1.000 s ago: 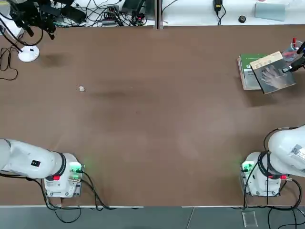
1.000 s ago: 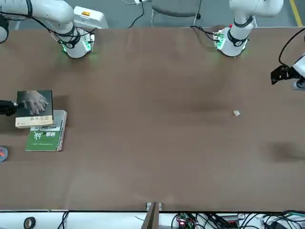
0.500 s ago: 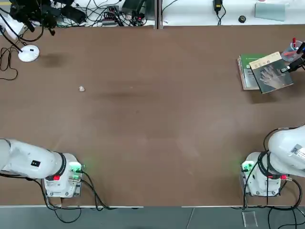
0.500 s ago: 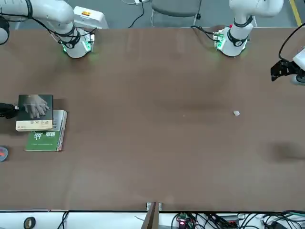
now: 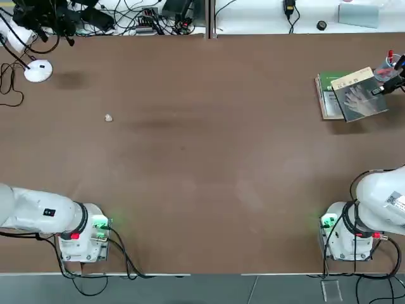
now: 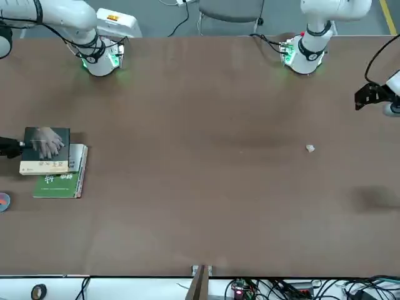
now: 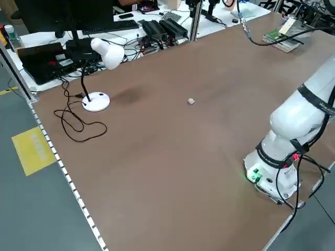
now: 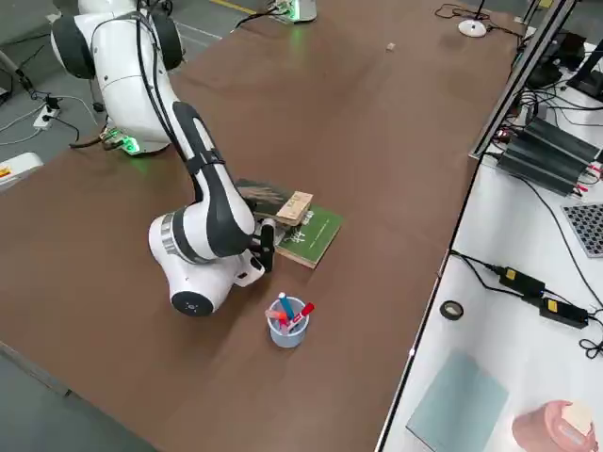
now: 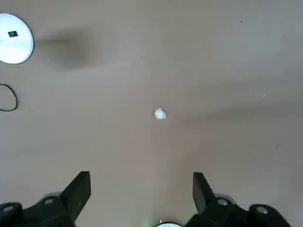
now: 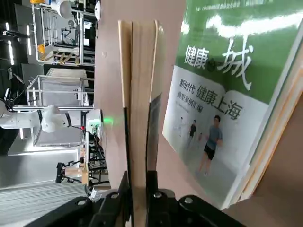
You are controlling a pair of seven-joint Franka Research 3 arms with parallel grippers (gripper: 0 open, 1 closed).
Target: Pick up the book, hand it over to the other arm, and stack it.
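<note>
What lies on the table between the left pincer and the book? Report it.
Top view: only a small white scrap and bare table between the left pincer and the book.

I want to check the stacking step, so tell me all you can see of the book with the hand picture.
The book is a thin paperback with a dark grey-green cover, a pale hand picture and a tan band. It is held skewed in the air above the green-and-white book near the table's far right edge. The right pincer is shut on its outer edge.
</note>
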